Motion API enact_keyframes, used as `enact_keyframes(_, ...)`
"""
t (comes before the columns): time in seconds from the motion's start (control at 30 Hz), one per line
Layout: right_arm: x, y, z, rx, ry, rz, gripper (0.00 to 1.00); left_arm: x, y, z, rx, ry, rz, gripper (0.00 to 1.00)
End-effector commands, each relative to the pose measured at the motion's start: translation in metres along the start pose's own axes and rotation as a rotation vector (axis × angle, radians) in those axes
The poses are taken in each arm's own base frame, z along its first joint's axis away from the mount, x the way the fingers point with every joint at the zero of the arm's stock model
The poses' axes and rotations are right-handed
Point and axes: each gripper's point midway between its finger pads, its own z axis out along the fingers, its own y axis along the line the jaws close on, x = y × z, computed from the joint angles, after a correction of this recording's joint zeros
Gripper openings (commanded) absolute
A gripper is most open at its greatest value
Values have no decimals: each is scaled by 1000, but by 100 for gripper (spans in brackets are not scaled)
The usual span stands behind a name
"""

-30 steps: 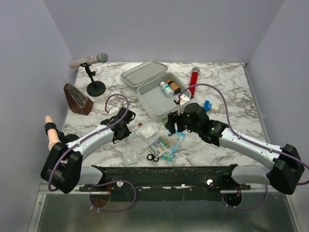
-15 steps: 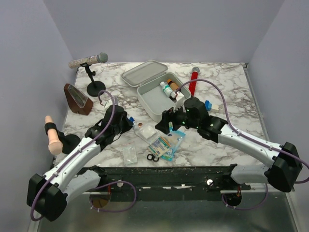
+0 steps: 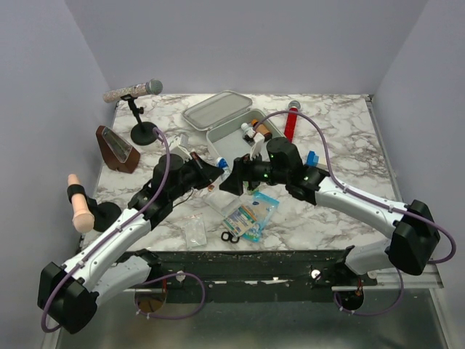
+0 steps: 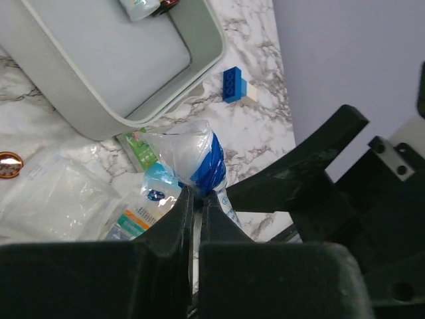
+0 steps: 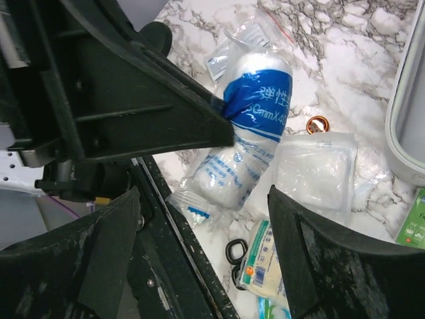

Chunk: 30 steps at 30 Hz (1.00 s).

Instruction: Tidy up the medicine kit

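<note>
Marble; bandage in left end effector

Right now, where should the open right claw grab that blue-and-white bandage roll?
Likely the free white end of the bandage roll, across its narrow width, approaching opposite the left claw, which pinches its edge by the blue band. The right claw faces it, open.

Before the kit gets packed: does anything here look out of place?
Yes. A microphone on its stand and a metronome at the far left, plus a blue toy brick beside the tin, are no medical supplies. Packets lie loose in front of the tin; the left gripper holds a bandage roll.
</note>
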Motion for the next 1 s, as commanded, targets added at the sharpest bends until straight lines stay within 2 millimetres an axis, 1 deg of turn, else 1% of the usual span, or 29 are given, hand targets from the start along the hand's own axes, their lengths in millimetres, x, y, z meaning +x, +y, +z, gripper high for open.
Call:
enact_keyframes(0.0,-7,2,3,20,3,26,83,-3,-23,-6,102,-10,-5,4)
enact_keyframes(0.03,-6,0,4,28,6,28,81,-2,-23,-6,102,-6,-6,4)
enact_keyframes(0.07,-7,-2,5,38,3,27,78,-5,-28,-7,122,-20,-3,4)
enact_keyframes(0.17,-10,-3,6,48,-6,21,70,-3,-30,-8,136,-13,1,4)
enact_keyframes(0.3,-17,-8,5,76,-37,10,65,-1,-29,-8,138,-7,6,4)
enact_keyframes(0.33,-18,-8,5,75,-38,4,62,0,-29,-8,140,-5,6,4)
enact_keyframes(0.4,-22,-7,5,73,-46,-13,49,1,-28,-8,144,-6,5,4)
enact_keyframes(0.43,-22,-8,5,75,-45,-20,46,0,-29,-9,145,-10,5,4)
enact_keyframes(0.47,-21,-8,4,77,-44,-26,40,1,-27,-9,141,-6,8,6)
enact_keyframes(0.5,-22,-8,3,79,-45,-32,38,1,-27,-10,139,-9,15,10)
enact_keyframes(0.57,-21,-8,-1,86,-45,-50,35,-4,-28,-11,125,-20,30,27)
enact_keyframes(0.6,-21,-9,-3,92,-46,-55,35,-3,-25,-12,108,-11,44,39)
enact_keyframes(0.63,-23,-10,-6,104,-52,-63,34,-6,-26,-14,96,-19,59,52)
enact_keyframes(0.67,-24,-12,-10,120,-55,-79,34,-9,-23,-15,73,-26,80,62)
enact_keyframes(0.73,-29,-19,-17,162,-63,-102,34,-22,-19,-18,11,-60,108,81)
enact_keyframes(0.77,-32,-24,-20,184,-65,-114,34,-28,-15,-20,-24,-77,113,89)
enact_keyframes(0.8,-36,-30,-23,212,-71,-122,34,-39,-10,-23,-73,-118,116,96)
enact_keyframes(0.83,-40,-37,-25,237,-75,-133,34,-47,-6,-26,-101,-138,120,99)
enact_keyframes(0.9,-51,-57,-27,312,-86,-161,34,-60,5,-32,-166,-175,119,99)
enact_keyframes(0.97,-59,-85,-24,412,-63,-206,34,-70,21,-37,-238,-202,115,99)
